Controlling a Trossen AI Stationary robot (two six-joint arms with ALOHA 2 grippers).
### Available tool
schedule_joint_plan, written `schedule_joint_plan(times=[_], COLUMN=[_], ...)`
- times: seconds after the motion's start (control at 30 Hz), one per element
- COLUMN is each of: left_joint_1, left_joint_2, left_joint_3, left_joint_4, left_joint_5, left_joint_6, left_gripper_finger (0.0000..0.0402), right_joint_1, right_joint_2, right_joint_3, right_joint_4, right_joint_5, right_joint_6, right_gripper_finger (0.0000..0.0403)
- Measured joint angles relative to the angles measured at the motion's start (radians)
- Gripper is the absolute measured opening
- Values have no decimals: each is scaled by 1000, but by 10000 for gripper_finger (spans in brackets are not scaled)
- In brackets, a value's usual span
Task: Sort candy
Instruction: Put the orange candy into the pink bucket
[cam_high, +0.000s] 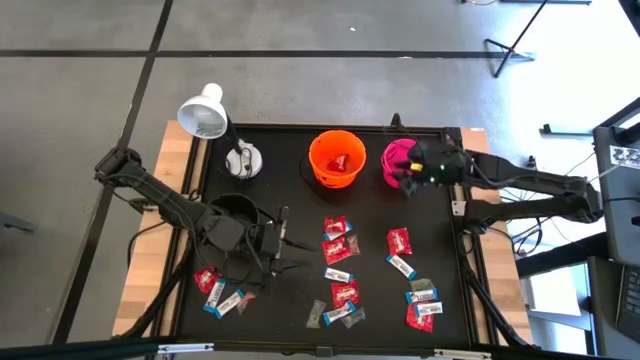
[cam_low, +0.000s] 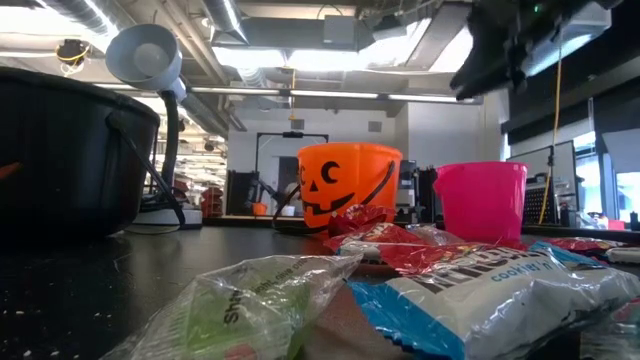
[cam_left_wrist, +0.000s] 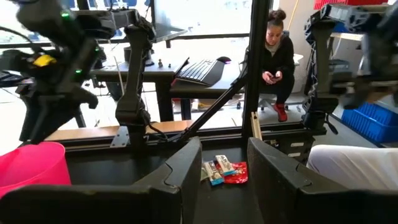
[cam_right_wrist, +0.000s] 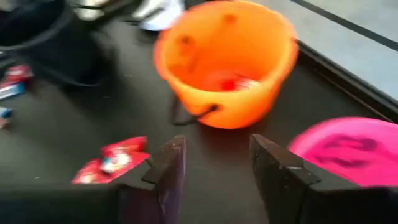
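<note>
High view: the candy (cam_high: 340, 262) lies scattered on the table (cam_high: 300, 215). The right gripper (cam_high: 412, 172) hangs over the pink bucket (cam_high: 396, 160), beside the orange bucket (cam_high: 336, 158). The left gripper (cam_high: 283, 253) hovers near the black bucket (cam_high: 232, 208).

Left wrist view: fingers (cam_left_wrist: 183, 171) apart, holding nothing.

Right wrist view: fingers (cam_right_wrist: 168, 165) apart, empty.

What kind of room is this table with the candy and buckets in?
Probably a robotics lab or workshop with an office corner. Beyond the table sit a desk with a keyboard and a seated person; the low view shows exposed ceiling ducts, and a tripod stands on the bare concrete floor.
</note>
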Motion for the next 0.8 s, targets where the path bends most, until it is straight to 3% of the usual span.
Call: schedule_joint_plan(times=[0.23,0.4,0.8], left_joint_1=[1,1,3], left_joint_2=[0,0,0], left_joint_3=[0,0,0], left_joint_4=[3,19,36], left_joint_5=[-7,-24,-24], left_joint_6=[5,26,3], left_gripper_finger=[121,121,121], right_joint_1=[310,470,609], right_joint_2=[85,151,276], right_joint_3=[0,0,0], right_joint_4=[75,126,292], right_joint_5=[135,206,264], right_joint_6=[64,99,101], right_gripper_finger=[152,149,149])
